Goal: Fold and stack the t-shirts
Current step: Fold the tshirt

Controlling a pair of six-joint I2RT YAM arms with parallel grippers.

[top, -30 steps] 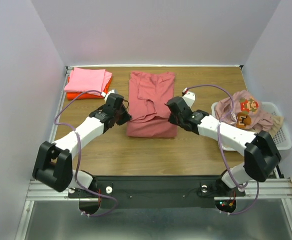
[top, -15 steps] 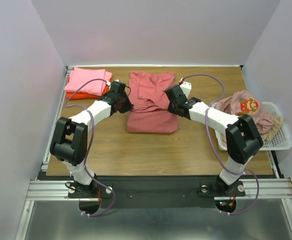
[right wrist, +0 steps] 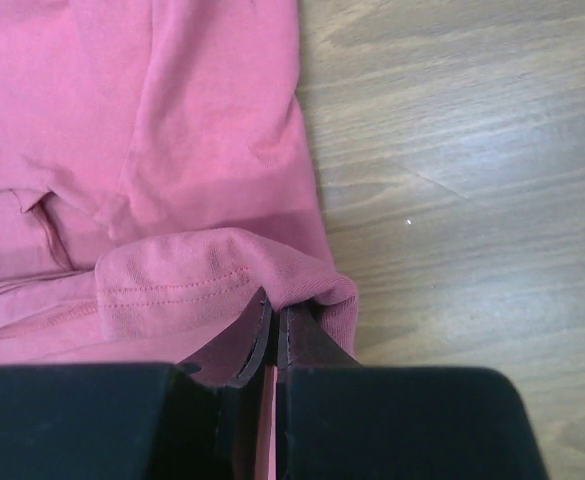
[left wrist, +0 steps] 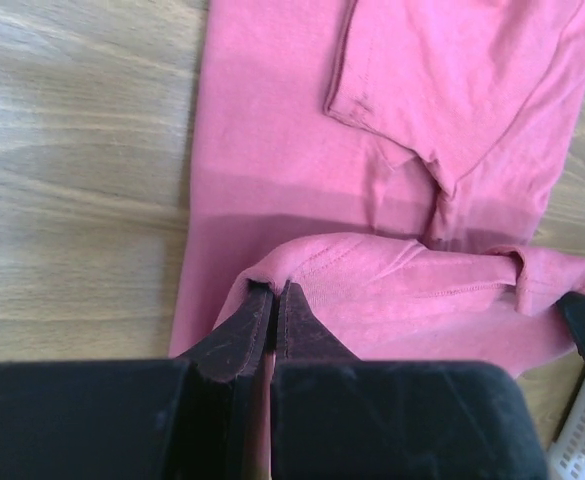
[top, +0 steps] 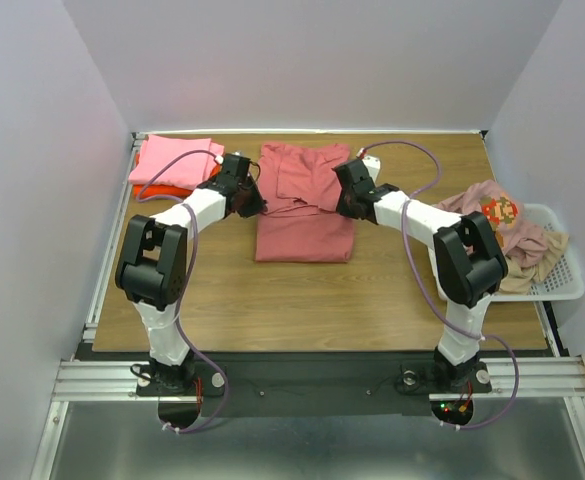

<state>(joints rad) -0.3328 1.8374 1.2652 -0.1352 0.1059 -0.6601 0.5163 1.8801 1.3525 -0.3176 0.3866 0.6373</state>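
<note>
A dusty rose-red t-shirt (top: 304,232) lies at mid-table with its sleeves folded in. My left gripper (top: 256,203) is shut on the left corner of its hem, and the pinched cloth (left wrist: 392,280) is lifted and doubled back over the shirt's body (left wrist: 262,150). My right gripper (top: 343,202) is shut on the right hem corner, where the stitched edge (right wrist: 172,285) curls over the fingertips. In the wrist views, the left gripper (left wrist: 274,290) and the right gripper (right wrist: 275,305) have their jaws pressed together with fabric between them.
A folded light pink t-shirt (top: 175,160) sits on a bright orange one (top: 157,190) at the back left. A white mesh basket (top: 564,287) at the right edge holds the pixel-print pale pink shirt (top: 492,207) and a beige one (top: 544,258). Bare wood lies near the bases.
Both grippers have moved away from the bases toward the far edge, carrying the shirt's near hem down and further over its body. The arms are now stretched further out.
</note>
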